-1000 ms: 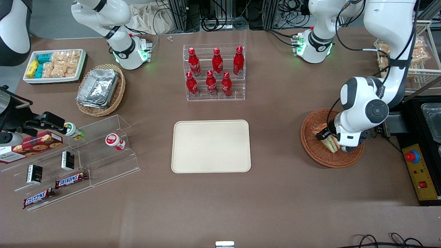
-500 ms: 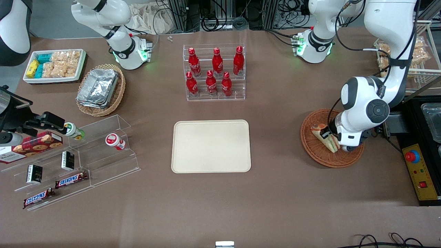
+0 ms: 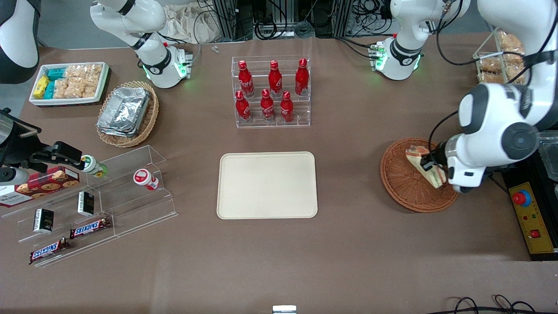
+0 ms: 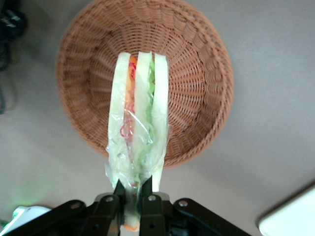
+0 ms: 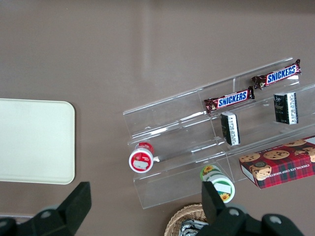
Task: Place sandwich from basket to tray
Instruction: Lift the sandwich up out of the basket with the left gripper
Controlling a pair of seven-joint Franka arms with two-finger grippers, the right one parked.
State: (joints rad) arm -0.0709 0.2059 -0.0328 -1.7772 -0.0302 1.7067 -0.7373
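My left gripper (image 3: 431, 168) hangs above the reddish-brown wicker basket (image 3: 403, 185) at the working arm's end of the table, shut on the sandwich (image 3: 425, 165). The sandwich (image 4: 139, 118) is a plastic-wrapped wedge of pale bread with red, orange and green layers, pinched at its narrow end between the fingers (image 4: 147, 196) of the gripper (image 4: 130, 189) and lifted clear of the basket (image 4: 197, 73). The cream-beige tray (image 3: 267, 185) lies flat at the table's middle, bare, well apart from the gripper toward the parked arm's end. A corner of the tray (image 4: 290, 221) shows in the left wrist view.
A clear rack of red bottles (image 3: 271, 91) stands farther from the front camera than the tray. A tan basket of foil containers (image 3: 127, 113), a white bin of snacks (image 3: 69, 83) and clear tiered shelves with candy bars (image 3: 87, 205) lie toward the parked arm's end. A yellow control box (image 3: 529, 216) sits beside the basket.
The left gripper has risen with the sandwich, lifting it out of the basket and shifting slightly toward the working arm's end. The tray has not moved.
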